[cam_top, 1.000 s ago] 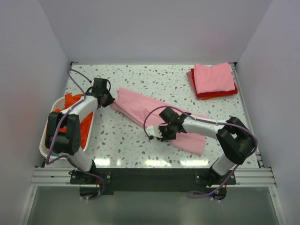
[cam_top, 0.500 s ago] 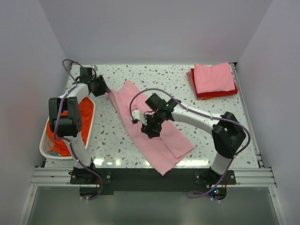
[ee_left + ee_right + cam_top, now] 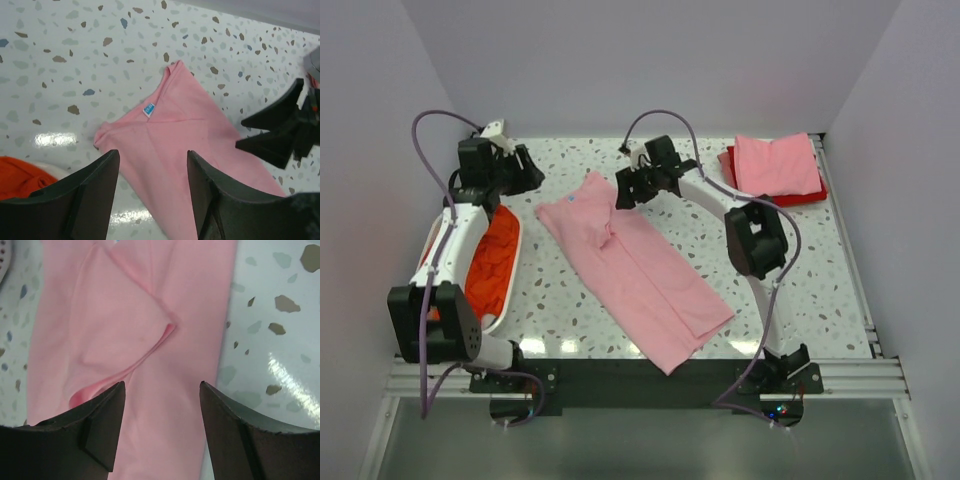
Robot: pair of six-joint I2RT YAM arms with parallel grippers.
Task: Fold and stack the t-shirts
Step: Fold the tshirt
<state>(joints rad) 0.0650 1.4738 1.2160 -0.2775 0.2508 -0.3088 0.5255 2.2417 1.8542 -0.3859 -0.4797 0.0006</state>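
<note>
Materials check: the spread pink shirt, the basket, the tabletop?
Pink shirt: soft matte knit, likely cotton; it creases and folds limply. Basket: white, smooth rigid rim, probably plastic. Tabletop: glossy, speckled terrazzo look with glare patches; stone or laminate, can't tell.

We count two pink shirts: the spread pink shirt [image 3: 640,270] and the folded pink shirt [image 3: 775,165]. We count one red shirt [image 3: 785,202], lying under the folded one. Orange cloth [image 3: 492,262] fills one basket [image 3: 517,238]; we cannot tell how many shirts it makes. We count two arms, the left arm [image 3: 448,235] and the right arm [image 3: 708,193].
</note>
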